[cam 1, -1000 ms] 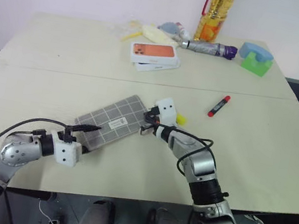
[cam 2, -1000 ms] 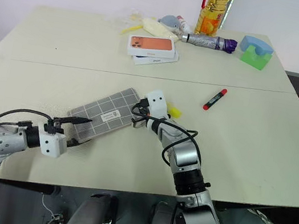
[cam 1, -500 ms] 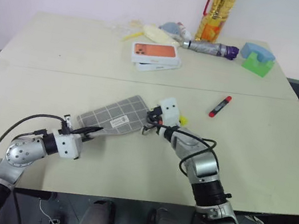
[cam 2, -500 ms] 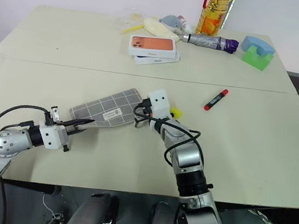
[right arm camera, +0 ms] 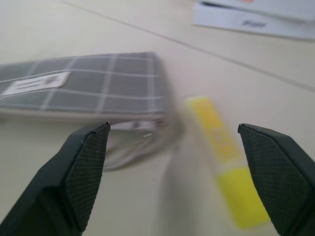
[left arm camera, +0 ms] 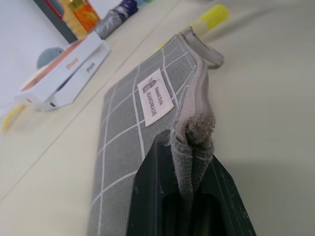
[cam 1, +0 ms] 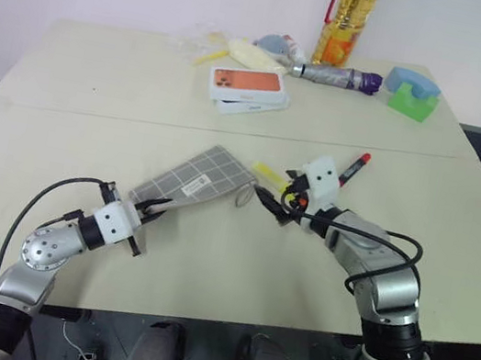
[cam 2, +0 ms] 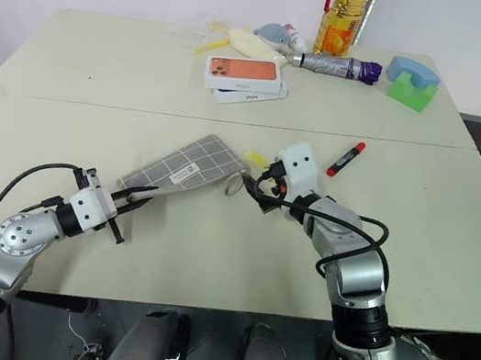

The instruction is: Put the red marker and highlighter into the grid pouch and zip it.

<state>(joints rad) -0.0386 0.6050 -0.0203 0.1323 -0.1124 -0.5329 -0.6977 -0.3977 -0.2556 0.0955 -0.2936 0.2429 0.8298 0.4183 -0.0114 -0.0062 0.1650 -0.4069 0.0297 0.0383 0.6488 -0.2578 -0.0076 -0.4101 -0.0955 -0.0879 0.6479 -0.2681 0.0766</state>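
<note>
- Left gripper (left arm camera: 189,196) is clenched on the near end of the grid pouch (cam 1: 198,180), pinching the zipper seam edge and holding that corner slightly off the table (cam 1: 95,108)
- Right gripper (right arm camera: 179,177) has its fingers spread wide with nothing between them; it hovers just off the pouch's far end, near the ring zipper pull (cam 2: 234,185)
- Highlighter (cam 1: 267,173) lies on the table just beside the pouch's far end, at about 2 o'clock from the pouch; not in the pouch
- Red marker (cam 1: 352,170) lies on the table well apart from the pouch, at roughly 2 o'clock, past the right gripper's white housing; untouched
- Pouch opening: from the left wrist view the seam looks closed along most of its length; cannot tell whether the far end is unzipped
- Done so far, as a judgement: pouch is anchored by the left gripper, nothing else
- Left to do: open the zipper if it is shut, pick and insert the highlighter, pick and insert the red marker, zip shut
- Background clutter at 12 o'clock (white boxes with orange top (cam 1: 248,85), folded umbrella (cam 1: 338,76), bottle (cam 1: 348,17)) is well apart and not in the way
</note>
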